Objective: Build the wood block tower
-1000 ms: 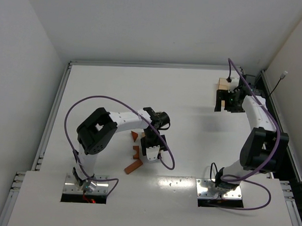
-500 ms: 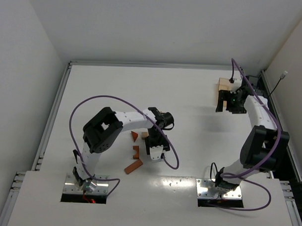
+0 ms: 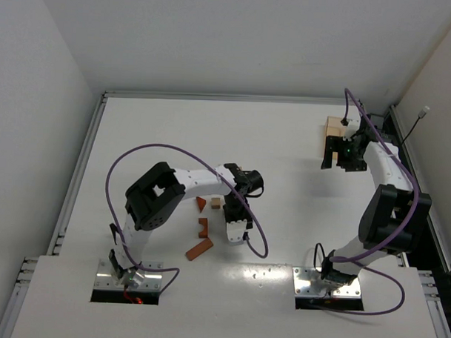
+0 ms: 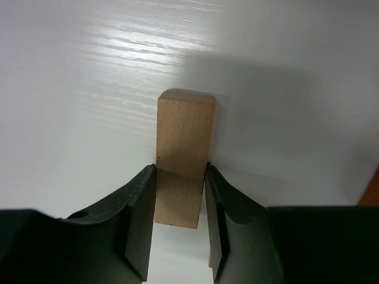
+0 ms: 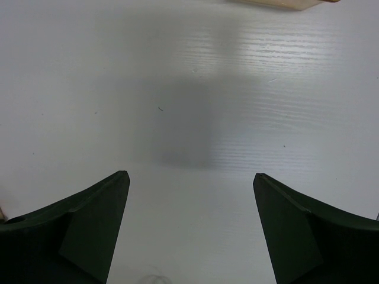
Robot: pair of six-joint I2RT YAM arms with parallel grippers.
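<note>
Reads as light, stiff, smooth-faced wood, apt to pivot if pinched off-centre, so best taken mid-length across flat sides: tan block (image 4: 185, 142), centre of left-wrist view, clamped between narrow-set jaws of left gripper (image 4: 180, 228); right gripper (image 5: 189, 231) gaping wide, holding nothing, upper right overhead.

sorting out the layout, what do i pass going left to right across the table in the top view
red blocks -> left tool, closed on a tan block -> right tool, open
</note>
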